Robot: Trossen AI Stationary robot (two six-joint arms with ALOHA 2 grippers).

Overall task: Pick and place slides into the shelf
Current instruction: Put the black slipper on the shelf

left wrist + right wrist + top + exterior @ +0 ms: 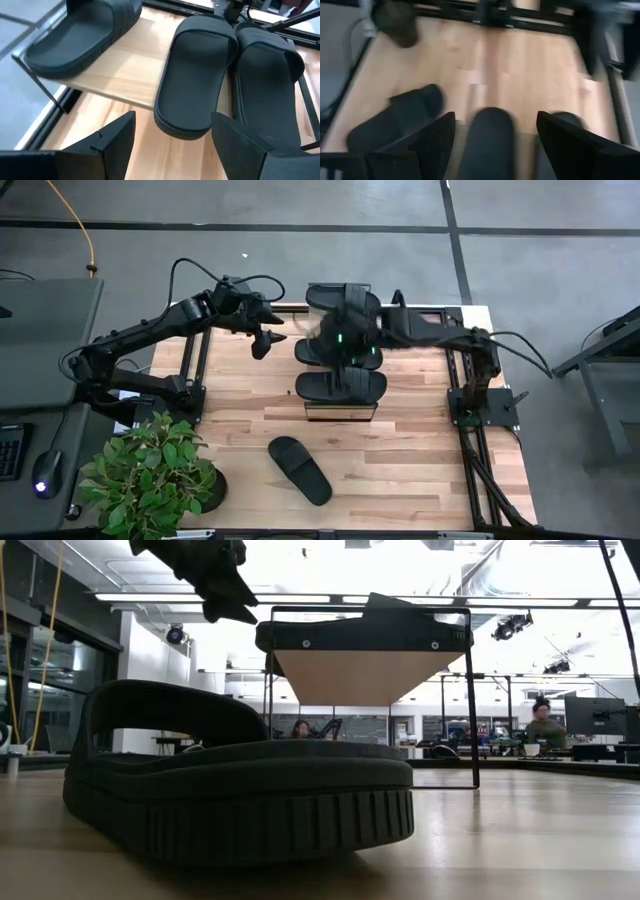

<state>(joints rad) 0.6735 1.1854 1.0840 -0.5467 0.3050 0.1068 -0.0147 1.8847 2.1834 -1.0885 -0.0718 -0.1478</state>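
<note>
The shelf [340, 410] stands mid-table, with three black slides lying side by side on its light plank [130, 70]: a far one [343, 298], a middle one [195, 75] and a near one [340, 386]. A further slide [300, 470] lies sole-down on the table by the near edge, large in the low view [240, 790]. My left gripper [172, 120] hovers open just left of the shelf [268, 340], touching nothing. My right gripper [495, 117] hangs open above the shelf's slides [330, 340], nothing between its fingers.
A potted plant [150, 475] stands at the table's near left corner. Dark frames carry the arms at the left [190, 370] and right [470, 390] edges. Bare wood lies between the shelf and the loose slide. People sit in the room beyond [545, 725].
</note>
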